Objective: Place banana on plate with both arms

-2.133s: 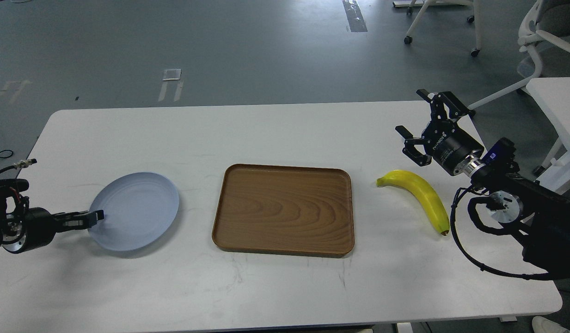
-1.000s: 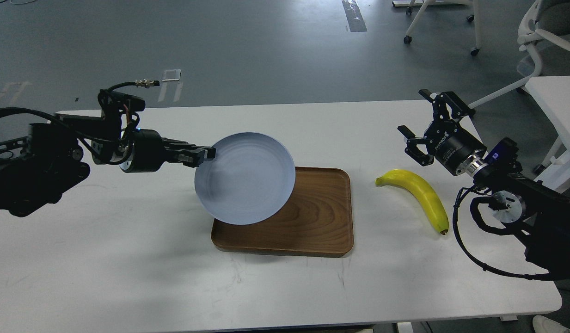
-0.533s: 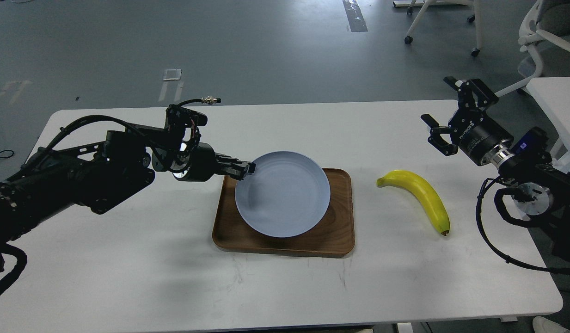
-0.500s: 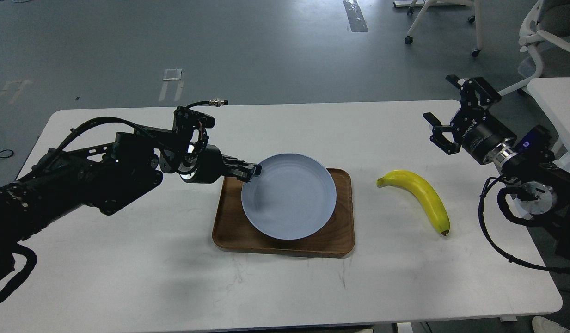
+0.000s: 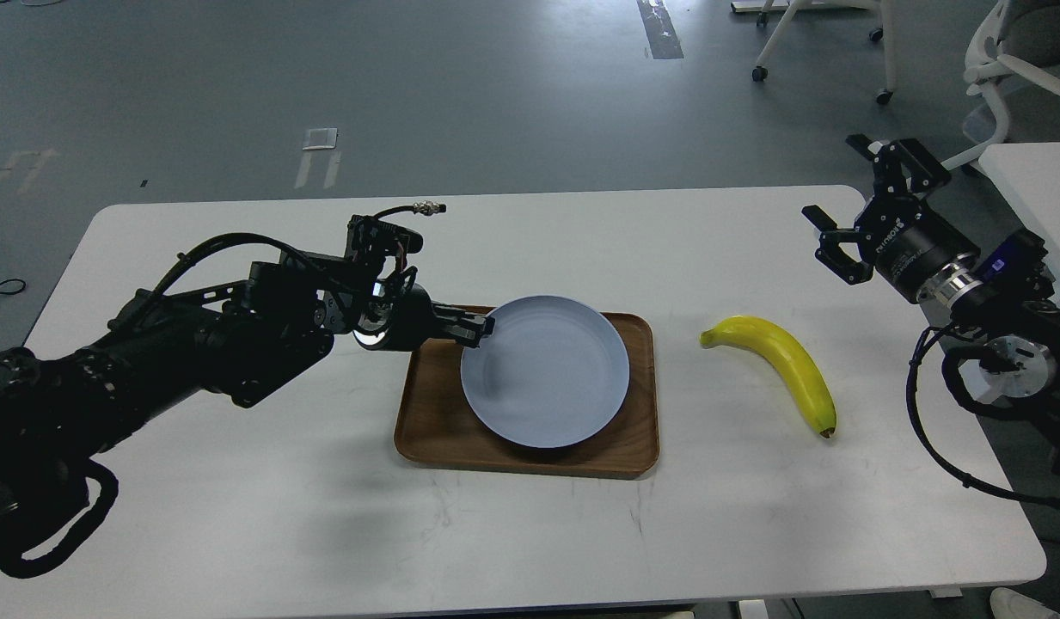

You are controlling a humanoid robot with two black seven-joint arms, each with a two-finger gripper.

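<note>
Left gripper sits left of frame centre, pinching the left rim of the plate, fingers closed narrow on the edge. Plate is pale blue-grey, over the right part of the brown wood-grain tray at centre frame; whether it rests flat on the tray or hangs just above it, cannot tell. Left arm comes in from the lower left, black, with cables looped over it, and lies across the left half of the white table. Banana lies on the bare table, right of the tray and apart from it, curved, stem end toward the tray, dark tip toward the lower right. Nothing sits between banana and plate except the tray's right rim. Right gripper is at the upper right of the frame, raised, well apart from the banana and above-right of it, its black fingers spread wide with nothing in them. Right arm trails to the right edge, a black cable loop hanging below it. Background: grey floor, legs of a white wheeled chair at the upper right, corner of a second white table at the right edge.
</note>
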